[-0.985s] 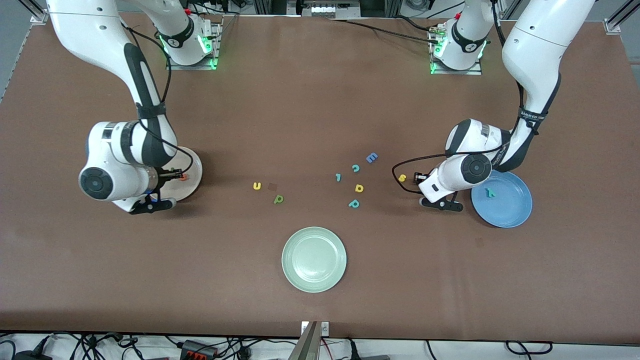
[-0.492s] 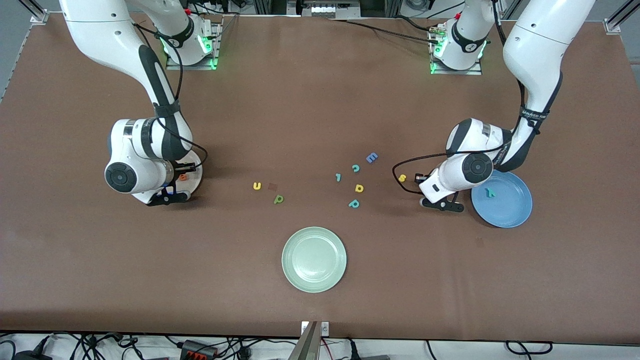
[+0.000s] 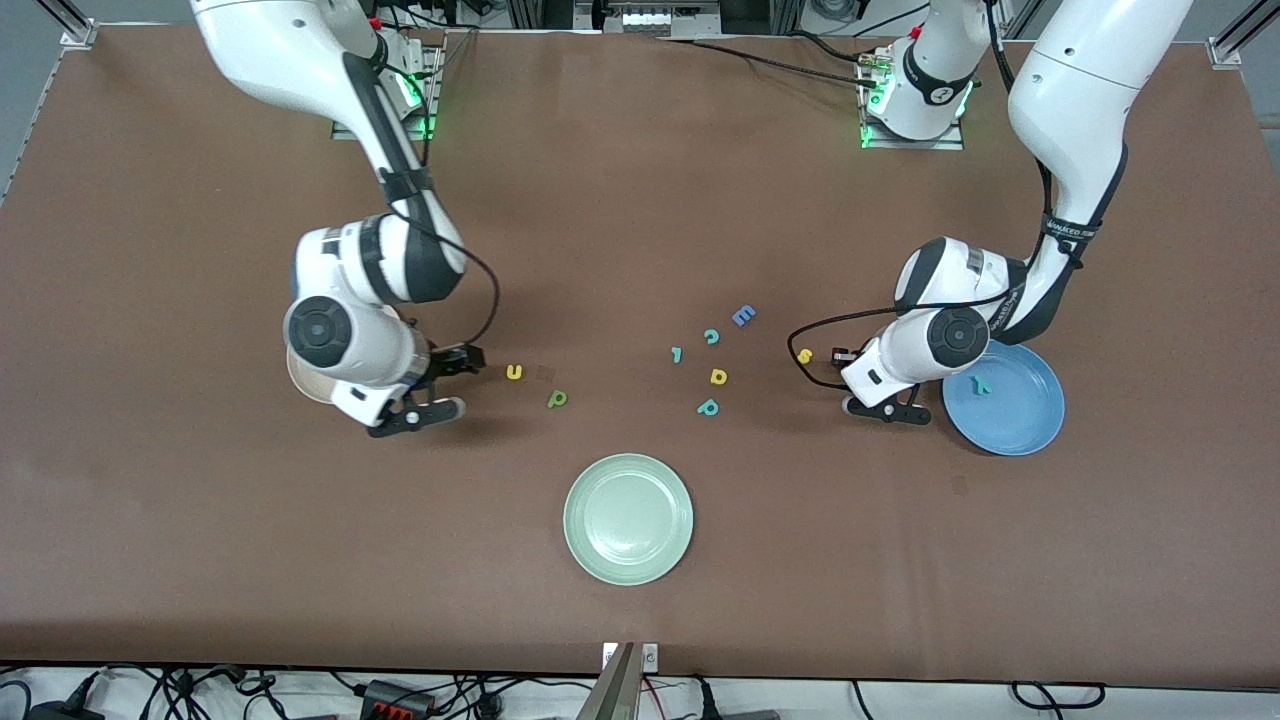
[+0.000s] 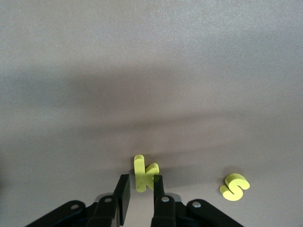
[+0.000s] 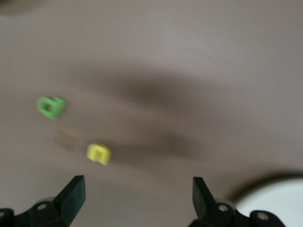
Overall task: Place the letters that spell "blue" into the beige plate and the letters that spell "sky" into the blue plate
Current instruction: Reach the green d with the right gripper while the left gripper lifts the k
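My left gripper (image 3: 838, 354) is low on the table beside the blue plate (image 3: 1003, 398), which holds the teal y (image 3: 982, 383). In the left wrist view it (image 4: 141, 190) is partly open around the yellow k (image 4: 144, 172), which stands on its edge between the fingertips. The yellow s (image 3: 804, 355) lies close by (image 4: 234, 186). My right gripper (image 3: 472, 358) is open (image 5: 138, 198) and hangs over bare table next to the yellow u (image 3: 514, 372) (image 5: 98, 153). The green b (image 3: 557, 399) (image 5: 51, 106) lies a little past the u. The right arm covers most of the beige plate (image 3: 298, 382); the orange e and the green l are hidden.
Mid-table lie a teal c (image 3: 711, 336), a small teal l (image 3: 677, 354), a teal p (image 3: 708, 407), a yellow a/d letter (image 3: 718, 376) and a blue E (image 3: 743, 316). A pale green plate (image 3: 628, 518) sits nearer the front camera.
The right arm left the orange e in the beige plate, opened, and swung toward the yellow u. The left arm stayed by the yellow s and its fingers narrowed.
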Available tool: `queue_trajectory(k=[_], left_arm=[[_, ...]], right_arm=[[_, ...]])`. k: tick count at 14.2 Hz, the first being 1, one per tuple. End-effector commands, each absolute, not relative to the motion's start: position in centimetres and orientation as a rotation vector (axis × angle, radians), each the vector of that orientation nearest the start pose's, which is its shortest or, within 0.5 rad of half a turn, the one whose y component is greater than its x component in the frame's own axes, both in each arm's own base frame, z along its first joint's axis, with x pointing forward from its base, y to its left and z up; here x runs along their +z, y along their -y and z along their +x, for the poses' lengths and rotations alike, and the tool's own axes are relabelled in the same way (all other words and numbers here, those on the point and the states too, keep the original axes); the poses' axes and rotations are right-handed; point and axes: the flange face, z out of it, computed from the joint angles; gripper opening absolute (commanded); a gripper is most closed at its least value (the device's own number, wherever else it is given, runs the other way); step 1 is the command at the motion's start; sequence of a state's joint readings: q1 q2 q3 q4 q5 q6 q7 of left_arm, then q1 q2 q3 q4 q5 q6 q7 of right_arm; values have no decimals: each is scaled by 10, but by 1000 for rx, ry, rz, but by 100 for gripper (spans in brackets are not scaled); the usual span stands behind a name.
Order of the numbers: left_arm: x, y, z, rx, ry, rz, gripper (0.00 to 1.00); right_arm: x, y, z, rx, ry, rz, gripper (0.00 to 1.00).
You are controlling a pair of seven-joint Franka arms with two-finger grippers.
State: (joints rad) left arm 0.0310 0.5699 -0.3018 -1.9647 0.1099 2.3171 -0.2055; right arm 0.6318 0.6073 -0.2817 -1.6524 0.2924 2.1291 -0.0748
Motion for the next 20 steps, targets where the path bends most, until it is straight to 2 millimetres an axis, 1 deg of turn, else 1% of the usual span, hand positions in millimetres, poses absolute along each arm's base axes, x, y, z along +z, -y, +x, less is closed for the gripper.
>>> queue_trajectory(k=[1,2,3,4,5,6,7,8,9,10,11,13,14,16,18,19,20], left_arm=[[172,154,574,313,-188,-3155,30],[171,154,574,315,-187,-3155,31],[171,155,573,315,-190,-3154,31],[170,155,573,315,-190,-3154,31],[166,156,572,325,-192,-3155,32],[164,156,572,330,-192,-3155,34],[164,155,572,327,-189,-3156,36],[164,155,572,327,-189,-3156,40],[164,155,572,327,-189,-3156,49],[164,155,572,330,-189,-3155,54],[164,155,572,330,-189,-3155,56],[164,155,572,330,-189,-3155,59],[164,155,572,330,-189,-3155,59],[164,154,572,330,-187,-3156,58],[164,155,573,325,-191,-3157,56],[165,157,575,298,-193,-3164,56],[167,160,576,273,-199,-3170,56]], right_arm=[[229,-303,627,120,457,-3049,95],[218,-316,621,112,373,-3066,94],[212,-321,620,98,264,-3083,91],[207,-326,617,99,121,-3100,90],[206,-337,612,104,26,-3107,87],[206,-351,608,94,-43,-3108,87],[209,-359,613,71,-96,-3102,84],[205,-363,615,71,-171,-3102,81],[202,-368,612,75,-242,-3099,78],[198,-382,602,81,-314,-3101,75],[191,-391,596,86,-363,-3105,74],[185,-393,597,53,-382,-3096,71],[180,-392,598,42,-388,-3093,66],[176,-391,599,46,-396,-3090,61],[180,-386,604,39,-427,-3082,60],[186,-389,608,21,-447,-3070,60],[186,-390,608,19,-460,-3068,60]])
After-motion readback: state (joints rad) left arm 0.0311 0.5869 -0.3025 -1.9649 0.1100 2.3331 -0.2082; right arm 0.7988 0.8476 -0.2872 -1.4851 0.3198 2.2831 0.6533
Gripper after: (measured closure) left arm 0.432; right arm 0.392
